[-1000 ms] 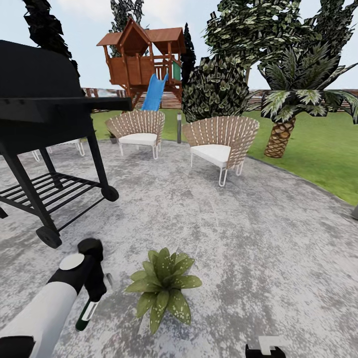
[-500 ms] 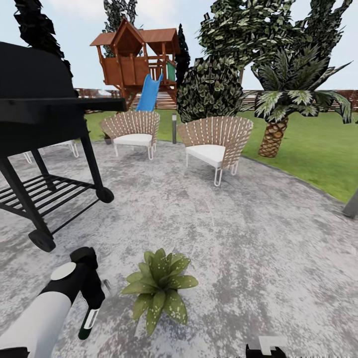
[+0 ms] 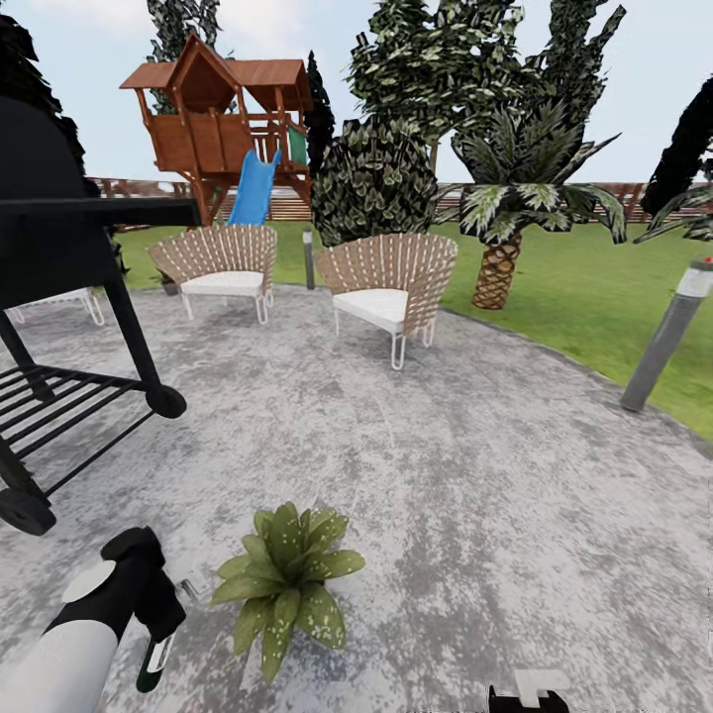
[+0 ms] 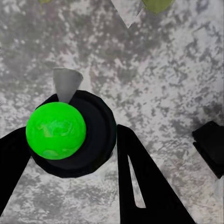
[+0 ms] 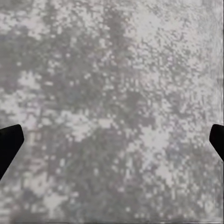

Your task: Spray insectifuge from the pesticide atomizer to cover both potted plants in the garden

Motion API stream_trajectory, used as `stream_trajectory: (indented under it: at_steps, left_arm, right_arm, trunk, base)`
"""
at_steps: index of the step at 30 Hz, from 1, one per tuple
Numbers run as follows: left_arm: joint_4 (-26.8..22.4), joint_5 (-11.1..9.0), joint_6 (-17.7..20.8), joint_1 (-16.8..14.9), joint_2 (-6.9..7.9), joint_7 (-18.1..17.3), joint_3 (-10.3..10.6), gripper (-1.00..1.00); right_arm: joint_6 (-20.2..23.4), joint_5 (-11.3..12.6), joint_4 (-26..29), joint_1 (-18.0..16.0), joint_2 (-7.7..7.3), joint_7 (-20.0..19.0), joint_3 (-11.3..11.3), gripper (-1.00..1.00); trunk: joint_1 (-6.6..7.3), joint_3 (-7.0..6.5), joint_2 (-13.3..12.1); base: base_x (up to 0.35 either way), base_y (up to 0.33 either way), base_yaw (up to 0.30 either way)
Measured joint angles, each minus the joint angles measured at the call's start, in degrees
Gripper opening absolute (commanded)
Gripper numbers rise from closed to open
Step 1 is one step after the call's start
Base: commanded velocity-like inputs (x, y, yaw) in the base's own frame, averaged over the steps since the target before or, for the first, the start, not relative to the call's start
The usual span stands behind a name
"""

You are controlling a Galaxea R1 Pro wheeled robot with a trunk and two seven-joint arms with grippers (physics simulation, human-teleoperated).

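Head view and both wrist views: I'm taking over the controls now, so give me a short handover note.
Left claw: shut on the pesticide atomizer, held low over the paving.
Right claw: open, nothing between its fingers, over bare paving.
One potted plant stands just right of the left claw.
Done: atomizer picked up.
Left: spray this plant, then find and spray the second one. Whether spraying has begun cannot be told.

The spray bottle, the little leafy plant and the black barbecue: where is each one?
pesticide atomizer [image 4: 56,130]: left wrist view, on its green top.
potted plant [image 3: 282,579]: head view, middle of its leaves.
barbecue [image 3: 45,223]: head view, on its black lid.
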State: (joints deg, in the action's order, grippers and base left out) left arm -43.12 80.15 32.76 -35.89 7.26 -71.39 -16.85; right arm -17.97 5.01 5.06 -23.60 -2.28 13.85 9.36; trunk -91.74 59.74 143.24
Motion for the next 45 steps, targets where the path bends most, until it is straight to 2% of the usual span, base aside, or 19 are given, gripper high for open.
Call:
stream_trajectory:
  at_steps: [2, 5, 7, 9, 16, 21, 27, 34, 37, 39, 41, 43, 45]
  left_arm:
    - [0.0, -2.4, -2.8, 1.0, 0.22, 3.5, -0.8, -1.0]
    - [0.3, -5.0, -3.6, 2.1, 0.14, 8.3, -2.4, -1.0]
    - [0.4, -7.0, -3.7, 2.3, 0.1, 8.8, -2.5, -1.0]
    - [0.4, -8.0, -3.8, 3.1, -0.05, 9.2, -2.5, -1.0]
    - [0.3, -8.6, -3.7, 3.4, -0.33, 10.9, -2.6, -1.0]
    - [0.3, -10.7, -3.7, 3.4, -0.13, 10.9, -2.5, -1.0]
    - [0.3, -11.0, -3.8, 4.5, -0.47, 11.9, -2.1, -1.0]
    - [0.8, -10.9, -3.8, 4.6, -1.69, 12.5, -1.9, -1.0]
    - [4.9, -11.0, -3.7, 4.9, -1.03, 13.9, -2.4, -1.0]
    - [6.8, -11.1, -3.7, 7.0, -0.32, 18.3, -4.2, -1.0]
    - [7.7, -12.2, -4.0, 8.1, -0.11, 21.8, -7.8, -1.0]
    - [8.2, -14.0, -7.6, 8.6, -0.12, 23.4, -11.0, -1.0]
    - [8.3, -14.1, -9.4, 8.7, -0.39, 23.7, -11.5, -1.0]
  right_arm:
    - [0.0, 0.0, 0.1, 0.0, -0.01, 0.0, -0.1, 1.0]
    - [0.0, 0.0, 0.1, 0.0, 0.0, 0.0, -0.1, 1.0]
    - [0.0, 0.0, 0.1, 0.0, 0.0, 0.1, -0.1, 1.0]
    - [0.0, 0.0, 0.2, 0.0, 0.03, 0.0, 0.0, 1.0]
    - [0.0, 0.0, 0.1, 0.0, 0.05, 0.1, 0.0, 1.0]
    - [0.0, 0.0, 0.1, 0.0, 0.04, 0.1, 0.0, 1.0]
    - [0.0, 0.0, 0.1, 0.0, 0.09, 0.1, 0.0, 1.0]
    - [0.0, 0.1, 0.1, 0.0, 0.03, 0.1, -0.1, 1.0]
    - [-0.1, 0.1, 0.1, 0.0, 0.03, 0.1, -0.1, 1.0]
    - [-0.1, 0.0, -0.1, 0.0, 0.0, 0.0, 0.0, 1.0]
    - [-0.1, -0.1, -0.2, 0.0, -0.05, -0.1, 0.1, 1.0]
    - [-0.1, -0.1, -0.2, 0.0, -0.07, -0.2, 0.1, 1.0]
    - [-0.1, -0.1, -0.2, 0.0, -0.08, -0.2, 0.1, 1.0]
  trunk:
    - [0.0, -0.01, 0.0]
    - [0.0, -0.01, 0.0]
    - [0.0, -0.01, 0.0]
    - [0.0, -0.01, 0.0]
    - [0.0, -0.01, 0.0]
    - [-0.01, -0.01, 0.0]
    - [0.0, -0.01, 0.0]
    - [0.0, -0.01, 0.0]
    - [0.0, -0.01, 0.0]
    - [0.0, 0.0, 0.0]
    - [0.0, -0.01, 0.0]
    - [0.0, -0.01, 0.0]
    - [0.0, -0.01, 0.0]
  base:
    - [0.0, 0.0, -0.257]
    - [0.0, 0.0, -0.246]
    - [0.0, 0.0, -0.093]
    - [0.0, 0.0, -0.014]
    - [-0.019, 0.052, -0.002]
    - [-0.083, 0.27, 0.0]
    - [-0.033, 0.116, -0.017]
    - [-0.001, 0.005, -0.252]
    - [0.0, 0.0, -0.095]
    - [0.0, 0.0, -0.021]
    - [0.0, 0.0, -0.006]
    - [0.0, 0.0, -0.001]
    - [0.0, 0.0, 0.0]
